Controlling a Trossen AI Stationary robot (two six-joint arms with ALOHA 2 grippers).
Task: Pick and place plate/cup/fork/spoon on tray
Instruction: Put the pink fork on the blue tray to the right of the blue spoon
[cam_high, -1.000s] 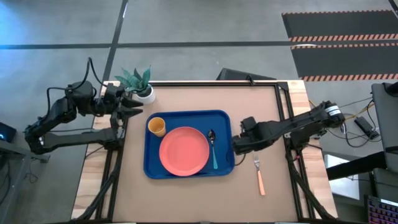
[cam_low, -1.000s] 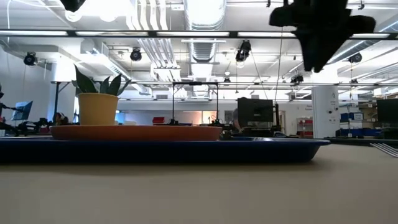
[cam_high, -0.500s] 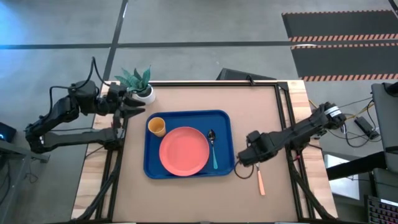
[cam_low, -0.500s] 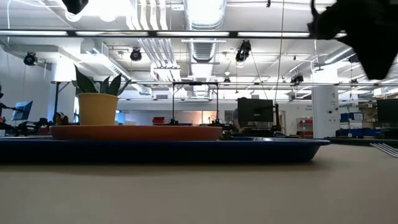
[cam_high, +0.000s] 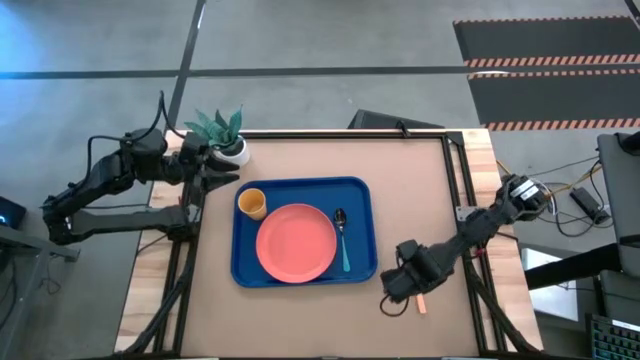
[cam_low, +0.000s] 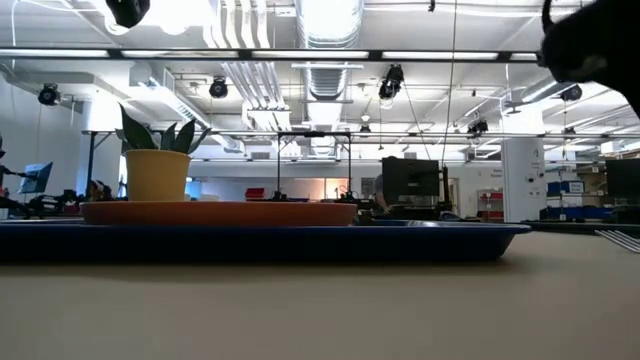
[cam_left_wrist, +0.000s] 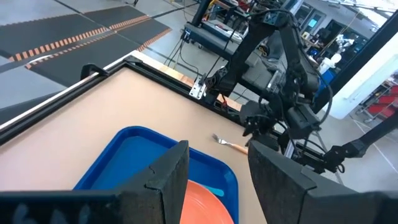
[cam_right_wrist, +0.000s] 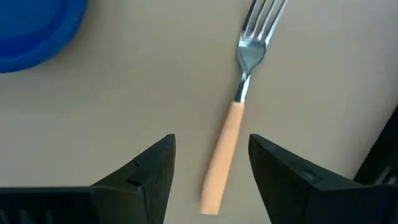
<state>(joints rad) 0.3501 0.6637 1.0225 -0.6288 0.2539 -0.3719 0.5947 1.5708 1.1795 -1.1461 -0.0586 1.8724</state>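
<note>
The blue tray (cam_high: 243, 262) lies in the middle of the table. It carries the coral plate (cam_high: 296, 243), the orange-yellow cup (cam_high: 251, 203) and the blue-handled spoon (cam_high: 343, 240). The fork (cam_right_wrist: 239, 106) lies flat on the table right of the tray, and only the end of its peach-orange handle (cam_high: 421, 303) shows from above. My right gripper (cam_right_wrist: 211, 174) hangs open over the fork, pointing down, one finger on each side of the handle and clear of it. My left gripper (cam_high: 215, 176) waits open at the far left, by the potted plant.
A white pot with a green plant (cam_high: 228, 138) stands at the table's far left corner, close to my left gripper. Bare tabletop (cam_high: 300, 320) runs along the near edge and behind the tray. A black frame (cam_high: 452, 170) borders the table's right side.
My right gripper has gone from beside the tray's right rim toward the table's near edge and downward. It has tipped until it points down over the fork. The fork and the things on the tray have not moved.
</note>
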